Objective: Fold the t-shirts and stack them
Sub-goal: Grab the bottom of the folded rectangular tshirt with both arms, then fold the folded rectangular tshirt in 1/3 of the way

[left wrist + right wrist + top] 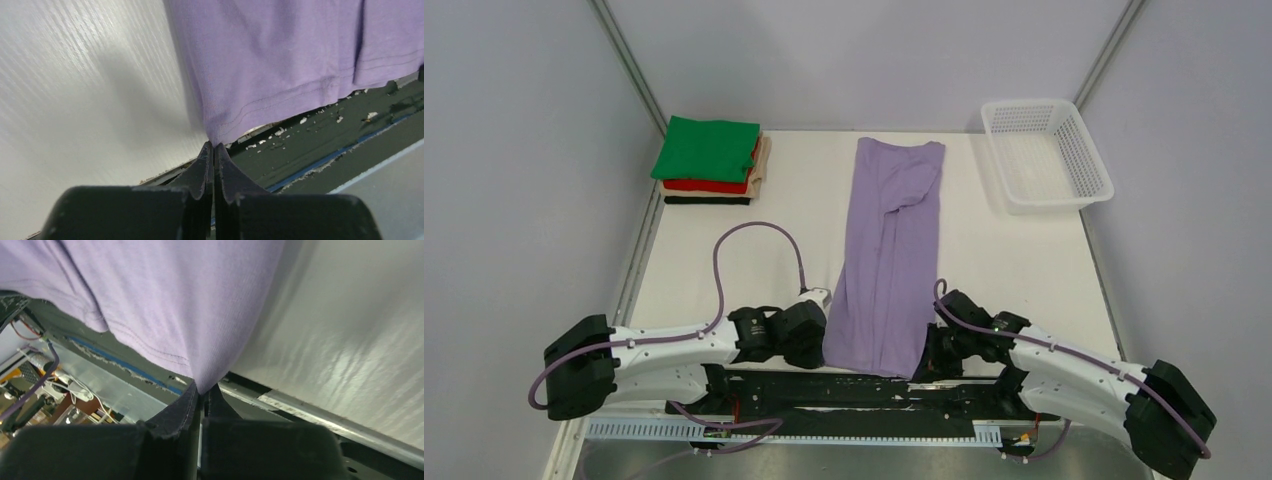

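**Both claws clenched on the lavender shirt's near hem**

Surface: a white table [1014, 270] with pale grey walls [864, 60] on three sides and a dark rail [844, 385] along the near edge. At 11 o'clock sits a folded stack: green t-shirt [706, 150] on top, red [709, 185] and tan [762, 165] beneath. A white mesh basket [1089, 150] stands at 1 o'clock.

Hard to read: the stack's lowest dark layer [707, 200] cannot be identified. From above, wrists and cloth hide both sets of fingertips.

Task thing: the lavender t-shirt [889, 260] lies mid-table as a long strip running from 12 to 6 o'clock, its hem at the near edge. The left claw [214, 146] is pinched on the hem corner at 7 o'clock. The right claw [202, 390] is pinched on the corner at 5 o'clock. In each wrist view the cloth rises from the closed tips toward 12 o'clock.
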`<state>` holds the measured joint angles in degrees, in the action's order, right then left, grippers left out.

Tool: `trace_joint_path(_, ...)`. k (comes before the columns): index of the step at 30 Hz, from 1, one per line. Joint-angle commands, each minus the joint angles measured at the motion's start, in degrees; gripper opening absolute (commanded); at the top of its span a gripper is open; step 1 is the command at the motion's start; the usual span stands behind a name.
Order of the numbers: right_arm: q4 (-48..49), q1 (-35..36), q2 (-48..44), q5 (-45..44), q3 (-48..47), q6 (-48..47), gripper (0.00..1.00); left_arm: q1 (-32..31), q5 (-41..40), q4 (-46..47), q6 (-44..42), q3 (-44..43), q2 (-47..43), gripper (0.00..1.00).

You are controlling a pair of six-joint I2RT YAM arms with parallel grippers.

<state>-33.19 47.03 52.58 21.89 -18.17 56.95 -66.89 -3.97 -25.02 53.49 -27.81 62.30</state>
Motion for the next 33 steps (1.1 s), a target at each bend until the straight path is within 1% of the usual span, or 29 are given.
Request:
trace_joint_path(1,0.76,1.67,-4.05,0.58,0.02,2.12,0.00,-0.17,2.24,2.08,2.14,0.20,-4.58,0.00)
trace_joint_path(3,0.74,1.67,-4.92,-1.47,-1.24,2.24,0.00,-0.17,1.34,1.82,2.04,-0.54,-6.43,0.00)
trace_joint_path(6,1.13,1.67,-5.62,-3.53,-3.39,1.92,0.00,-0.10,-2.12,1.96,1.81,-1.94,-7.71,0.00)
trace_joint_path(10,1.97,1.16,-6.92,-8.12,-5.63,1.53,0.00,0.23,-6.75,1.89,-0.89,-6.68,-5.90,0.00)
trace_joint_path(12,2.21,0.38,-6.92,-10.24,-6.67,0.91,0.00,1.66,-8.78,1.58,-2.36,-9.40,-3.94,0.00)
trace_joint_path(15,2.66,-1.32,-6.29,-12.84,-8.83,-1.45,0.00,6.34,-8.18,2.13,-5.12,-12.95,0.61,0.00)
trace_joint_path(21,5.62,-6.03,-3.28,-15.87,-12.59,-5.40,0.00,12.49,-8.40,4.74,-11.10,-20.87,8.47,0.00)
trace_joint_path(24,7.06,-10.00,-0.23,-15.58,-15.01,-8.73,0.00,15.60,-8.17,5.70,-13.60,-24.30,11.35,0.00)
trace_joint_path(27,9.68,-13.98,2.73,-16.08,-17.28,-11.60,0.00,19.46,-5.73,7.48,-15.08,-26.75,15.44,0.00)
trace_joint_path(33,15.50,-21.31,8.89,-14.03,-21.27,-15.30,0.00,24.21,-3.33,10.78,-17.45,-32.60,22.54,0.00)
